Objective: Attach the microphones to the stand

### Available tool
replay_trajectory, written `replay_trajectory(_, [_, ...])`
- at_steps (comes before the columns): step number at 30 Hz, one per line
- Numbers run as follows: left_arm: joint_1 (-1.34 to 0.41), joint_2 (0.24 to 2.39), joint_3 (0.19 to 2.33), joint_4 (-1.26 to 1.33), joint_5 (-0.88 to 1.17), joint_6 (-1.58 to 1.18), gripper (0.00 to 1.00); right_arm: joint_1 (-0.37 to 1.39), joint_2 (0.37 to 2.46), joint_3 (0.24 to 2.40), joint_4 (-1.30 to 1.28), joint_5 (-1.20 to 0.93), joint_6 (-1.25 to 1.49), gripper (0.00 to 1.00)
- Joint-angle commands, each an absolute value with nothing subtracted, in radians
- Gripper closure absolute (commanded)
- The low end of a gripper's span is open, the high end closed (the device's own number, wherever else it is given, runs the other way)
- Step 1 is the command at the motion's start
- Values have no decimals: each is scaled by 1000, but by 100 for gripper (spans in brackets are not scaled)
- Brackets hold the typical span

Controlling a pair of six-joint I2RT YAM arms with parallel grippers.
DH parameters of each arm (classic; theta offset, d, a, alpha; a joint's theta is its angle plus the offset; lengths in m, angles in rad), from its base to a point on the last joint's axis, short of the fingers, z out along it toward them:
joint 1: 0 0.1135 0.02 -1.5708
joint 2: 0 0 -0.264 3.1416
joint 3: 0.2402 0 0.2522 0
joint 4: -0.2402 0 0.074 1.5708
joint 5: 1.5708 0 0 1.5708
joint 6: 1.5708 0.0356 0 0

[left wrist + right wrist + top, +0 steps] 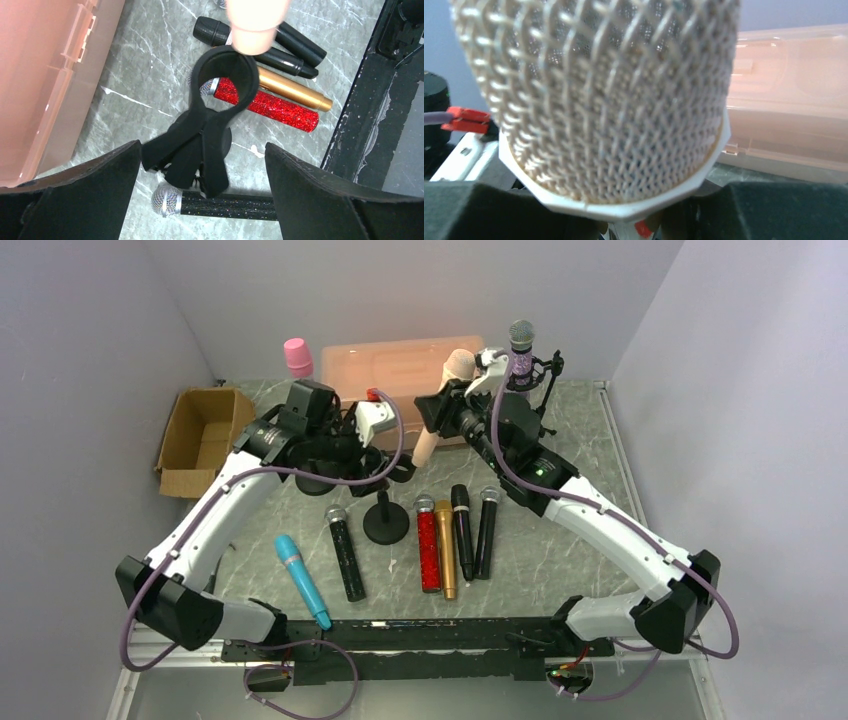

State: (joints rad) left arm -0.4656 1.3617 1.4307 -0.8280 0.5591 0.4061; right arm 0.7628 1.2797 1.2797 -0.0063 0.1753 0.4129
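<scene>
My right gripper (446, 408) is shut on the peach microphone (458, 365), whose mesh head (594, 95) fills the right wrist view. Its tail end (255, 25) hangs just above the ring of the black clip (220, 90) on the small stand (386, 526). My left gripper (392, 472) is open, its fingers (75, 200) standing apart on either side of the clip's levers without touching them. On the table lie a teal microphone (302, 580), a black glitter one (345, 552), a red glitter one (428, 545), a gold one (445, 550) and two black ones (462, 530).
A purple glitter microphone (521, 340) sits upright in a second stand at the back right. A pink microphone (297, 355) stands at the back left. A pink lidded plastic box (400, 365) is behind the arms and an open cardboard box (205, 435) at the left wall.
</scene>
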Motion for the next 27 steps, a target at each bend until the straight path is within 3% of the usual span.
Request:
replay_trajectory(1, [-471, 1286, 1444, -834, 580, 447, 1, 797, 1306, 1334, 112, 254, 388, 100])
replay_trajectory(13, [-416, 1290, 1470, -918, 666, 865, 1, 880, 1353, 1310, 204, 392, 343, 100])
replay_trajectory(27, [-350, 1366, 1491, -900, 867, 1010, 0, 887, 1331, 1239, 183, 399, 345, 100])
